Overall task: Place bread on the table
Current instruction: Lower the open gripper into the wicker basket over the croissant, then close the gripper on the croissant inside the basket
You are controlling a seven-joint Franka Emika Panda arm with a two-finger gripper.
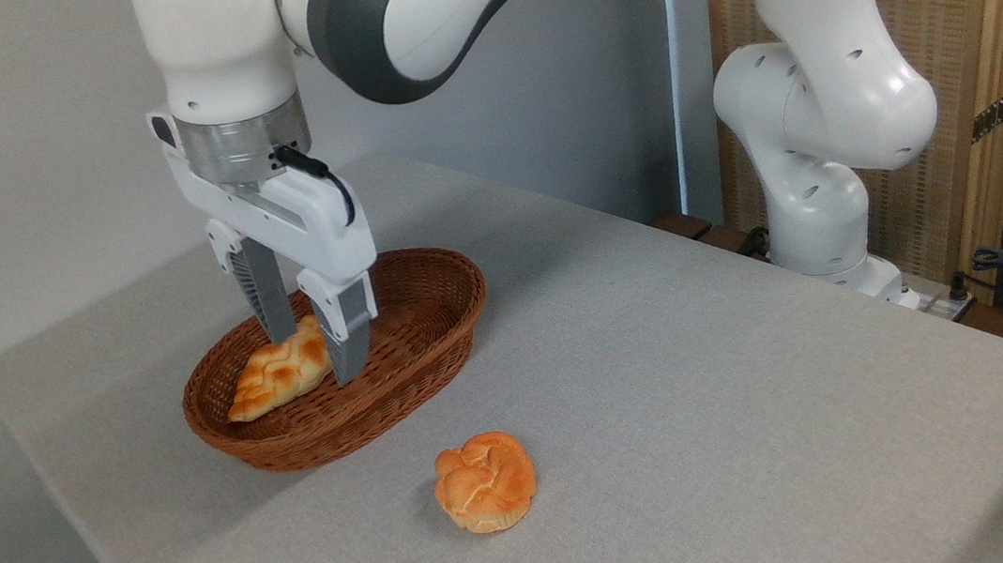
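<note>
In the fixed camera's view, the gripper (314,358) is hanging over the wicker basket (431,327) near the table's (710,371) left edge, its jaws spread moderately wide and holding nothing, one finger showing behind the bread (279,380) and the other in front of its right end. The bread is lying in the basket's left half, its tapered tip pointing toward the left rim, and it is not yet lifted. Whether the fingertips are already touching the loaf or the basket floor cannot be told from here. To do this grasp well, the fingers should probably be straddling the loaf across its narrow width nearer the thick middle — a grip at the very end is likely to let it tilt or slip out. Closing gently seems wise, and lifting straight up until clear of the rim. The basket is holding only this loaf; a round knotted bun (485,482) is sitting on the table toward the front edge, apart from the basket.
</note>
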